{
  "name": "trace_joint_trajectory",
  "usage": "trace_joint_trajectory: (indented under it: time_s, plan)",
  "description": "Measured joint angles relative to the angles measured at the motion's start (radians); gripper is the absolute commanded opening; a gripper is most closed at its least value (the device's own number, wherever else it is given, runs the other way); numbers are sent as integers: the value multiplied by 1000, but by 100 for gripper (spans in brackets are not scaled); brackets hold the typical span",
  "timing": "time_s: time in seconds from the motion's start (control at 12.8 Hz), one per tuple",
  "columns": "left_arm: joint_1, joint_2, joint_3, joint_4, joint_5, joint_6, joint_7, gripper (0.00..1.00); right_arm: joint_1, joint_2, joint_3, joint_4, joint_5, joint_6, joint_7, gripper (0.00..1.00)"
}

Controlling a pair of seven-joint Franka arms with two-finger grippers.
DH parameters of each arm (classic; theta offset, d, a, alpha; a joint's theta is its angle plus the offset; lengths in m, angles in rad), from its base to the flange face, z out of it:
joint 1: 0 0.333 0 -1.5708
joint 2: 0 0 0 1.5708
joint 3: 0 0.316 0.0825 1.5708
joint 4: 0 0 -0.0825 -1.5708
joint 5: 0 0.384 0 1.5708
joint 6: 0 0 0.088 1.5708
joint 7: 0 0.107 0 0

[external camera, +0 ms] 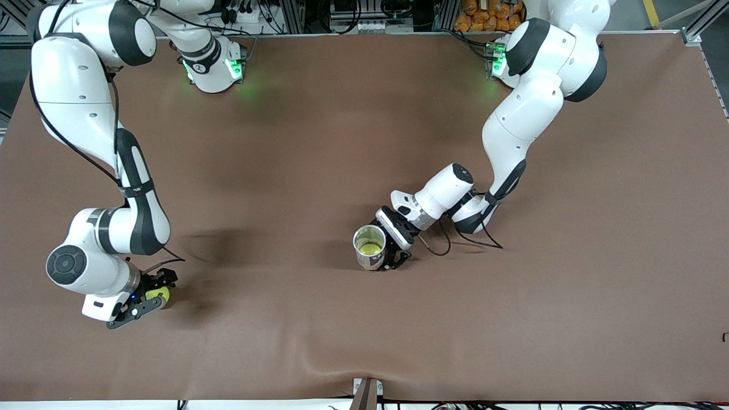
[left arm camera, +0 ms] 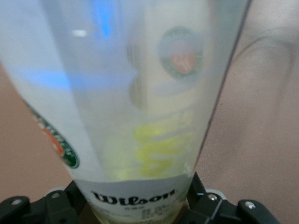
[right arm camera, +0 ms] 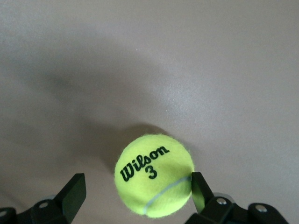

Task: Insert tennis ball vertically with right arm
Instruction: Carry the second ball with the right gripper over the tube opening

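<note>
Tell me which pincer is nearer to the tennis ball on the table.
Right. The right pincer is down at the tennis ball, open, fingers either side of it. The left pincer is mid-table, shut on the upright ball can.

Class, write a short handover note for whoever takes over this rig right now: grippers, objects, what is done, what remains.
Left gripper: shut on the tennis can, upright mid-table, mouth open, something yellow-green inside.
Right gripper: open, down at the table's right-arm end, fingers astride the tennis ball, one finger touching it.
Done: can held steady, ball straddled.
Left: close on the ball, lift, carry over the can, lower it in vertically.
</note>
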Motion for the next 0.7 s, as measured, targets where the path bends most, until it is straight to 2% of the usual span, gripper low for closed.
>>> trace_joint_trajectory:
  time_s: [0.31,0.39,0.47,0.55,0.63,0.7]
  plan:
    - [0,3,5,-2,0,-7,0,86,-19,31,-2,0,0,87,-65,100]
    - [1,4,7,-3,0,-8,0,86,-26,40,-2,0,0,100,-75,70]
    - [1,4,9,-3,0,-9,0,86,-30,44,-2,0,0,105,-78,46]
    - [1,5,11,-3,0,-10,0,86,-30,45,-2,0,0,105,-78,33]
    - [2,5,12,-3,0,-11,0,86,-30,44,0,3,1,106,-78,26]
    - [3,5,12,-3,0,-12,0,86,-30,44,2,6,9,106,-77,23]
